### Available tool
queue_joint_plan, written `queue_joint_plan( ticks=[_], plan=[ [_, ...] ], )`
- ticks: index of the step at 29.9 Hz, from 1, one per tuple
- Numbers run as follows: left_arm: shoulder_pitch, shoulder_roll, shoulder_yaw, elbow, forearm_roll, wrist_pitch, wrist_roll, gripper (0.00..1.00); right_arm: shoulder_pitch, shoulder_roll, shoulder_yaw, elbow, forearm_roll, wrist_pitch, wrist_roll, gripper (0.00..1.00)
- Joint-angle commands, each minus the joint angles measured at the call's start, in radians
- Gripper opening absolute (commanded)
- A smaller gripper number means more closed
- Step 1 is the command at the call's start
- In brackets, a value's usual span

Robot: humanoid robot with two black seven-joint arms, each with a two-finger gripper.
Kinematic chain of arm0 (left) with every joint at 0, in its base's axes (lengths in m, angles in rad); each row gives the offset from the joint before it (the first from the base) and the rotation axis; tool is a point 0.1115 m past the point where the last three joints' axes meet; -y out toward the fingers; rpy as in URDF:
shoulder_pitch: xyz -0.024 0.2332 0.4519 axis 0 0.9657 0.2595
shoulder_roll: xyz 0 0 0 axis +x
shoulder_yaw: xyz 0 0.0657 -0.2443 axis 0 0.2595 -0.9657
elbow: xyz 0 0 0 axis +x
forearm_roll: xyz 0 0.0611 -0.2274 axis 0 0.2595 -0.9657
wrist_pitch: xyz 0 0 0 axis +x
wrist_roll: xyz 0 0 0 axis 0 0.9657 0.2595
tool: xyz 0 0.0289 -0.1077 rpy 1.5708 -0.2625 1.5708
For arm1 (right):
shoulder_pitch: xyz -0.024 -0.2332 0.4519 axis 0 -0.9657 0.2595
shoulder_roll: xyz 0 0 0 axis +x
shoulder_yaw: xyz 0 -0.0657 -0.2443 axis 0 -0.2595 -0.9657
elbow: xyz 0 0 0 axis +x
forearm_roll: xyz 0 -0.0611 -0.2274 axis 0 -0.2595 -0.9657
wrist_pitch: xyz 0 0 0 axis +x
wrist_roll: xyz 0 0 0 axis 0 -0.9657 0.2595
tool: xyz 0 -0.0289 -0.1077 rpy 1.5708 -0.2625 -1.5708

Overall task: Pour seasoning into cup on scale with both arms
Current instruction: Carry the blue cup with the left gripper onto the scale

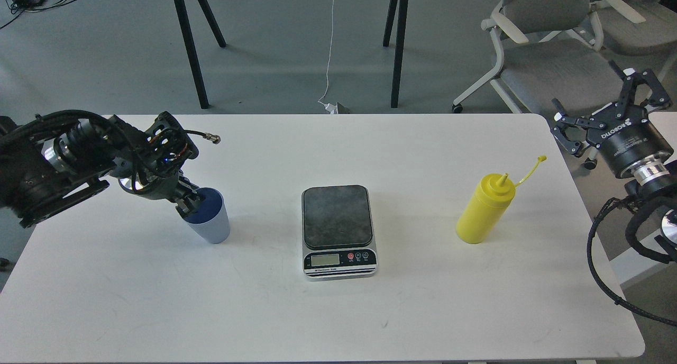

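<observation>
The pale blue-grey cup (211, 226) stands on the white table (338, 311) at the left, leaning a little. My left gripper (186, 204) is at its left rim, one finger inside and one outside, pinched on the rim. The scale (338, 229) lies at the table's middle, its dark platform bare. The yellow seasoning bottle (484, 213) stands right of the scale, leaning, with its tethered cap off to the upper right. My right gripper (583, 83) is wide open and empty, off the table's right edge, above and right of the bottle.
A grey office chair (550, 62) stands behind the table's right corner, close to my right gripper. Black legs of another table (396, 46) stand on the floor behind. A white cable (329, 57) hangs to the floor.
</observation>
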Motion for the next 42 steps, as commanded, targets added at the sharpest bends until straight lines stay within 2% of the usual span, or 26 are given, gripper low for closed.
queue_joint_plan(
  ticks=[1,11,21,27,33,42],
  plan=[
    [-0.003,0.004,0.001,-0.001,-0.036,0.0,0.0,0.04,-0.006,0.0,0.002,0.0,0.0,0.0,0.0,0.99],
    [-0.029,0.005,-0.001,0.001,-0.062,0.0,0.0,0.03,-0.012,0.0,0.002,0.001,0.0,0.0,0.0,0.99],
    [-0.19,-0.006,-0.004,-0.004,-0.195,0.0,0.0,0.03,-0.012,0.0,0.014,0.001,0.0,0.0,0.0,0.99],
    [-0.302,-0.122,-0.005,-0.099,-0.246,0.0,0.0,0.03,-0.012,0.0,0.014,0.001,0.0,0.0,0.0,0.99],
    [-0.307,-0.272,-0.002,-0.127,-0.244,0.0,0.0,0.04,-0.018,0.0,0.014,0.001,0.0,0.0,0.0,0.99],
    [-0.268,-0.308,0.034,-0.114,-0.232,0.0,0.0,0.04,-0.032,-0.011,0.017,0.001,0.002,0.0,0.0,0.99]
  ],
)
